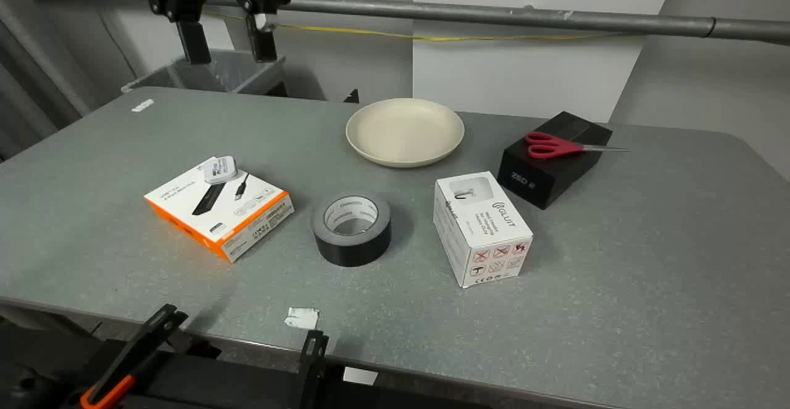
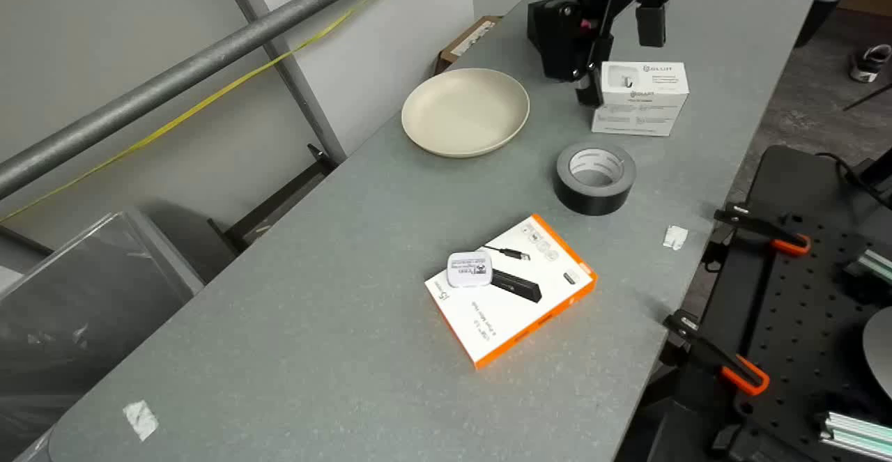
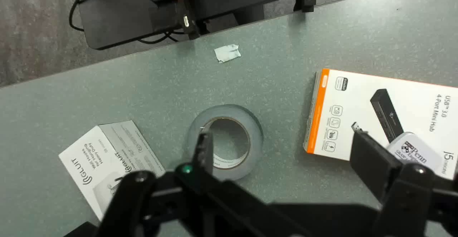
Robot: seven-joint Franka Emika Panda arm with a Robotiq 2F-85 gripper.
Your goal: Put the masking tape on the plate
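The masking tape, a dark grey-black roll, lies flat on the grey table in both exterior views (image 1: pixel 353 251) (image 2: pixel 592 201). It also shows in the wrist view (image 3: pixel 253 147), partly covered by one finger. The cream plate lies at the table's back edge in both exterior views (image 1: pixel 405 132) (image 2: pixel 465 112); nothing is on it. It is out of the wrist view. My gripper is open and empty, held well above the table (image 1: pixel 232 57) (image 2: pixel 620 61). In the wrist view its fingers (image 3: pixel 282 140) are wide apart, with the tape behind the left finger.
A white-and-orange box (image 1: pixel 216 211) with a small white case (image 1: pixel 220 169) on it lies beside the tape. A white box (image 1: pixel 481 230) stands on its other side. A black box (image 1: pixel 531 174) carries red scissors (image 1: pixel 552 147). A pipe (image 1: pixel 469 15) runs behind the table.
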